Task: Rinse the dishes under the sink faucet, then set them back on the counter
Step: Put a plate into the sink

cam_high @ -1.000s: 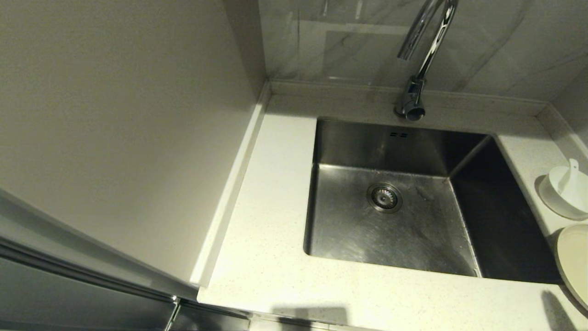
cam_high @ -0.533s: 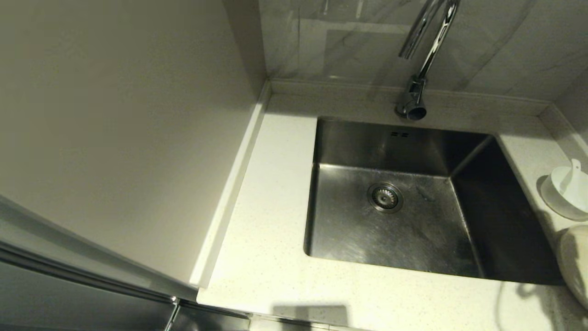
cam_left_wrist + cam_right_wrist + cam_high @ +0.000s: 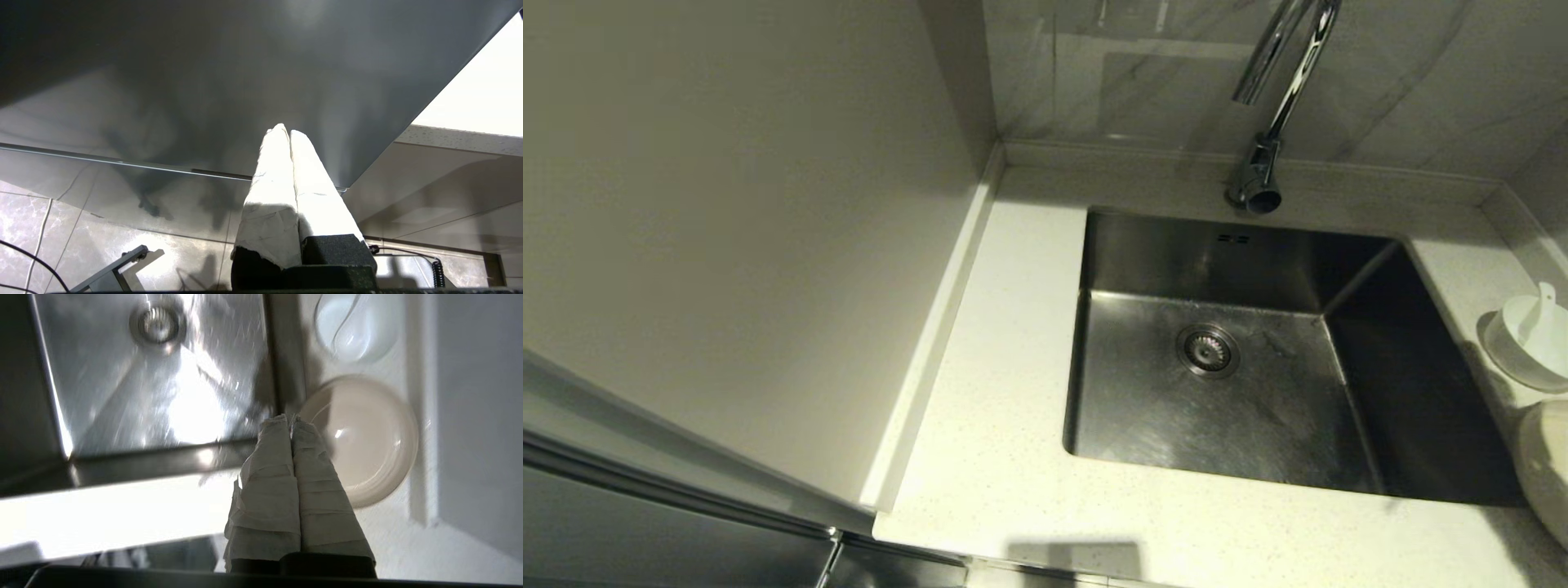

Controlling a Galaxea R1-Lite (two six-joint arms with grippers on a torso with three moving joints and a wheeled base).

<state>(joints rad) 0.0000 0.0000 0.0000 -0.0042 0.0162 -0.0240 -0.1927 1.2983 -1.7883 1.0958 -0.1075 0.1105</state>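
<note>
1. Head view: I see the sink [image 3: 1217, 384] with nothing in it under the faucet [image 3: 1278, 73]. The bowl [image 3: 1531, 343], holding the spoon [image 3: 1538, 309], and the plate [image 3: 1547, 474] sit on the counter [image 3: 1005, 425], right of the sink.
2. Left wrist view: my left gripper [image 3: 286, 132] is pressed together, above counter level.
3. Right wrist view: my right gripper [image 3: 289, 419], fingers together, hovers over the plate's [image 3: 367, 441] rim.

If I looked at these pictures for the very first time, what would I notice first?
Probably the big shiny steel sink in the middle of the pale counter, with the tall curved faucet arching at its back. Then the dishes on the counter to the sink's right: a small white bowl with a spoon in it, and a cream plate nearer the robot, which the shut right end effector points toward.
</note>
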